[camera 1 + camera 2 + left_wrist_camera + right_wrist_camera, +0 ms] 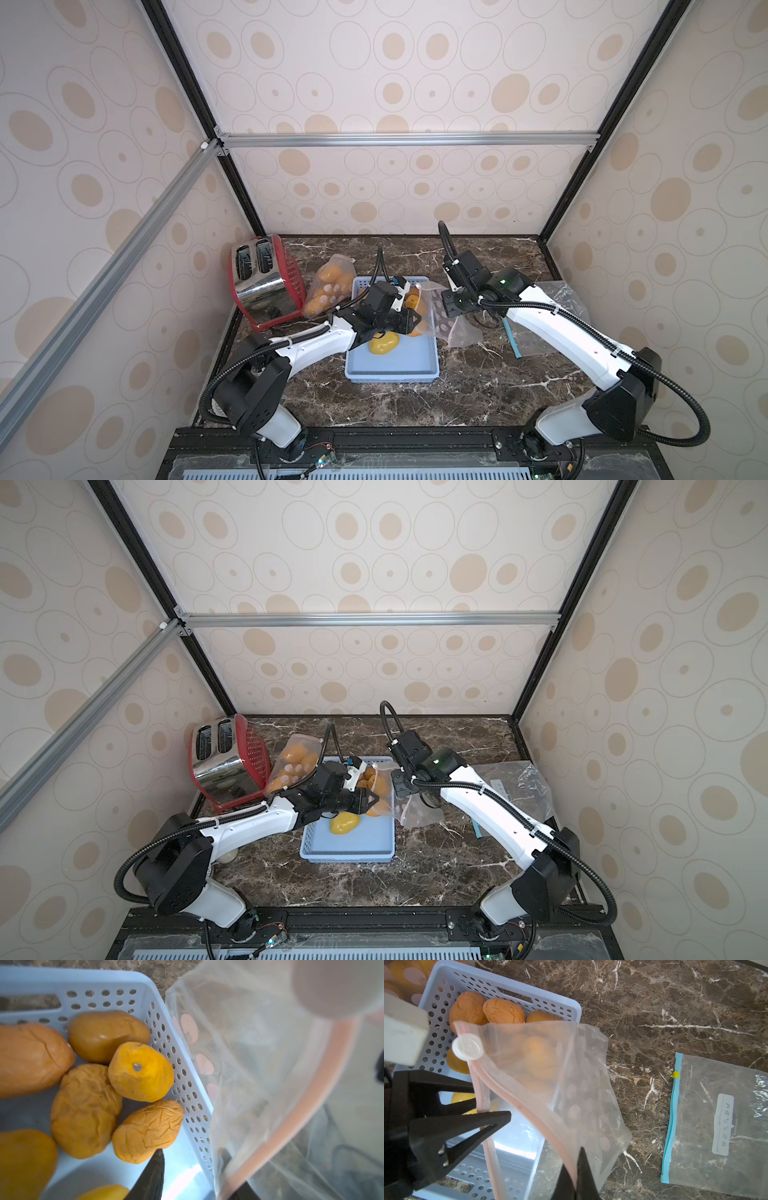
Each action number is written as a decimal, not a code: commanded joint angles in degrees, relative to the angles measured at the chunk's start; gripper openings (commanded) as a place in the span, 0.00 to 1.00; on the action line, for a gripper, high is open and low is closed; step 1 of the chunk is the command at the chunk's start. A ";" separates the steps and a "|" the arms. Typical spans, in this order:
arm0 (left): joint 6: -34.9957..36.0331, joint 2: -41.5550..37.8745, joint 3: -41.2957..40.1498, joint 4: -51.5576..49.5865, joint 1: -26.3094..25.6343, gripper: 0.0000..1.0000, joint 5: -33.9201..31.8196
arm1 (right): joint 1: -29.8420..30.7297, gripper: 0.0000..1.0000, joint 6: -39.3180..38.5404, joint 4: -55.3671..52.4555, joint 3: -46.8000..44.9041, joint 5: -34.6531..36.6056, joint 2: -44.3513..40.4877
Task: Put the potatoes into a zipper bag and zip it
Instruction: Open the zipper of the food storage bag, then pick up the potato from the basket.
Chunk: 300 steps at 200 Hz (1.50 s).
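The right gripper (576, 1159) pinches the pink edge of the bag (560, 1076). The left gripper (493, 1101) is loose, with that edge between its jaws.

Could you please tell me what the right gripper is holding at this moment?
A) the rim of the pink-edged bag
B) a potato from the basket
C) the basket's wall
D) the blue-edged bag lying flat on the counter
A: in the right wrist view the right gripper is shut on the pink zip rim of the pink-edged bag, while the blue-edged bag lies flat, untouched.
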 commanded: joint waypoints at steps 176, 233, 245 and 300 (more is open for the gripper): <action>3.34 -12.00 -13.04 -9.06 1.05 0.95 -13.94 | -0.08 0.00 -0.37 1.82 -1.54 -4.63 0.47; 4.08 -3.44 -12.38 -5.61 1.08 0.99 -13.27 | -0.10 0.00 -0.54 1.97 -2.08 -4.94 0.25; 4.09 -1.72 -12.21 -4.67 1.03 0.99 -11.81 | -0.07 0.00 -0.57 1.90 -2.33 -4.83 0.10; 3.49 -0.66 -13.26 -2.03 0.77 0.95 -9.19 | -0.07 0.00 -0.77 2.61 -3.23 -4.93 0.01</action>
